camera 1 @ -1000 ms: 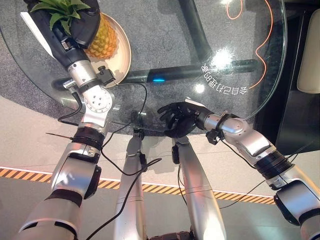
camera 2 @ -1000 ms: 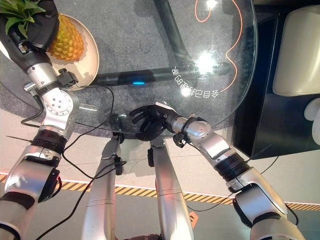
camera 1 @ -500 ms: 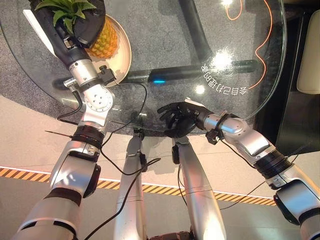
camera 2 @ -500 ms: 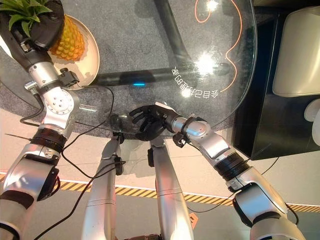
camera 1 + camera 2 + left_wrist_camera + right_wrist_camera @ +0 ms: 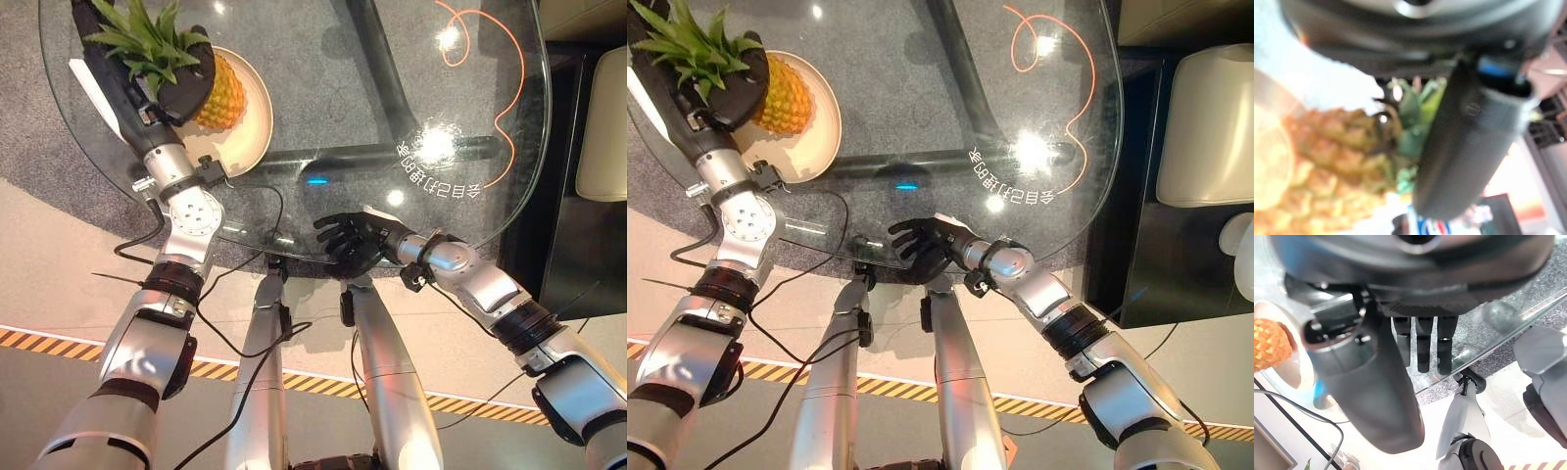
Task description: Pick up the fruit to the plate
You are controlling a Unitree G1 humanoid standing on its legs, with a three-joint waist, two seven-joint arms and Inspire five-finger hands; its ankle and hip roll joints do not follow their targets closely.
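Pineapple [image 5: 219,95] lying on its side on the cream plate [image 5: 253,127], far left part of the round glass table [image 5: 372,108]. Crown pointing off past the plate's rim toward the left arm. Left hand [image 5: 167,73] open at the crown end, fingers spread by the leaves and the top of the fruit; same open hand up close from the left wrist, thumb [image 5: 1459,147] alongside green leaves with the yellow scaly body just past it. Fruit body touching the plate surface, as far as can be told.

Right hand [image 5: 351,243] hovering at the near edge of the glass, well apart from the plate, palm roughly facing the table. Fingers [image 5: 1422,345] loosely straight and slightly spread, clamped on nothing. Orange printed line snaking over the far right side of the table.
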